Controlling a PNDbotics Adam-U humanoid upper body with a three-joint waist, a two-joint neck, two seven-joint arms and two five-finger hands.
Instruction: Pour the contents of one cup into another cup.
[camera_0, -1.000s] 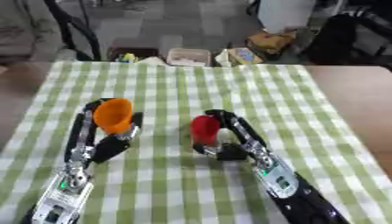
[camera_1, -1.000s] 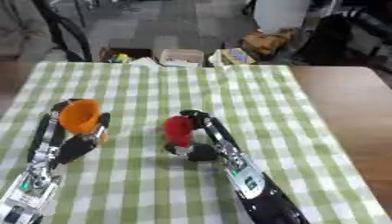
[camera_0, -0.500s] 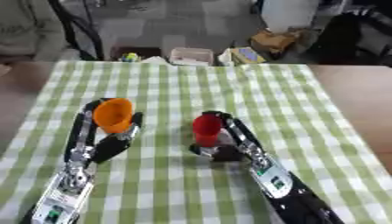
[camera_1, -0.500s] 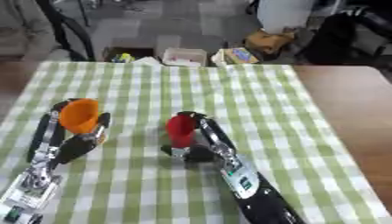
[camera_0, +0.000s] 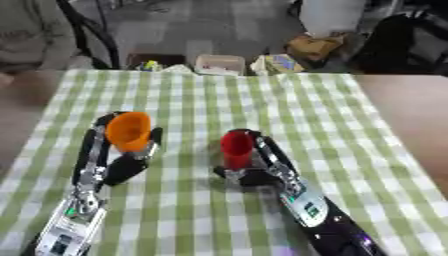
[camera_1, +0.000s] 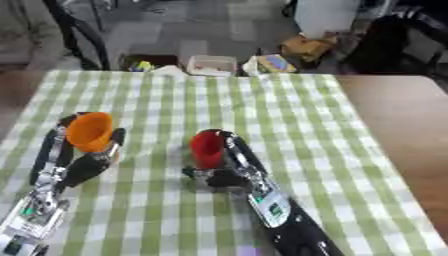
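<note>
Eyes differ only a little for us: the left eye view shows a person's grey sleeve (camera_0: 35, 35) at the far left edge, which the right eye view mostly cuts off, while the right eye view takes in more of the bare wooden desk (camera_1: 394, 130) to the right of the green checked cloth (camera_0: 201, 110). Beyond the far edge of the cloth we see a small white tray (camera_0: 219, 64), a yellowish box (camera_0: 280, 64) beside it, and a dark chair frame (camera_0: 87, 35) on the grey floor; none of these touch the cups. Our left robot hand (camera_0: 122, 160) comes in from the lower left with its fingers and thumb curled round the orange cup (camera_0: 129, 131), which is tilted so that its mouth faces toward us, and we cannot tell what is inside it. Our right robot hand (camera_0: 262, 167) is curled round the red cup (camera_0: 236, 149), which stands nearly upright near the middle of the cloth, its base hidden behind the thumb. Both cups are apart, with a strip of bare cloth between them.
</note>
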